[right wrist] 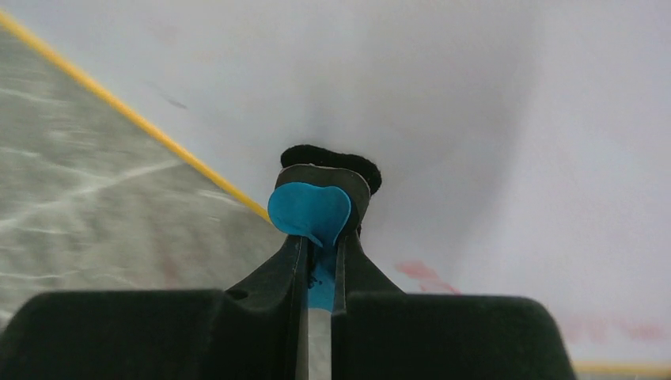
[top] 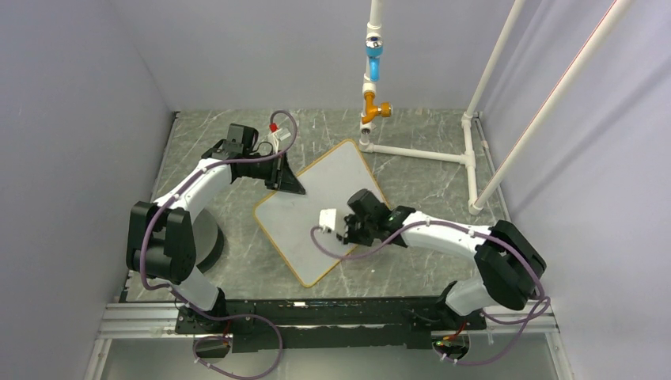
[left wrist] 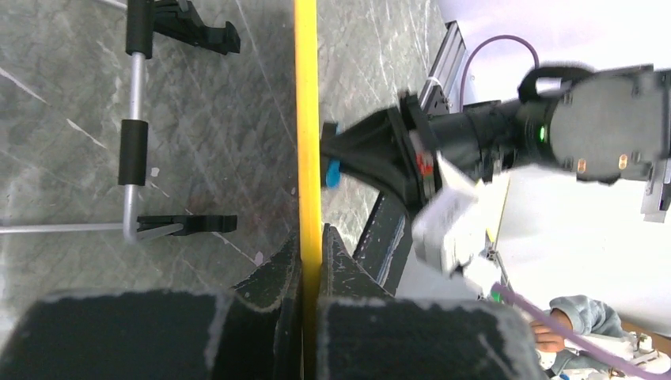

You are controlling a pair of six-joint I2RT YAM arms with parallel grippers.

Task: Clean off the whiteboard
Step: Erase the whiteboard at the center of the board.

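Your left hand [left wrist: 308,247] clamps whiteboard [top: 316,214] edge; right hand [right wrist: 320,247] pinches eraser [right wrist: 310,210]. Risk: you press hard, board slips from left hand. Faint red smears [right wrist: 423,273] beside right hand get missed.

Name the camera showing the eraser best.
Right wrist: the blue eraser sits centred, clamped by the right gripper over the whiteboard. Left wrist shows only a blue sliver past the yellow frame. Top external hides it under that gripper.

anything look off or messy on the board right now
The whiteboard sits askew, turned diagonally, and faint red smears show on it near the eraser. Nothing looks damaged or spilled.
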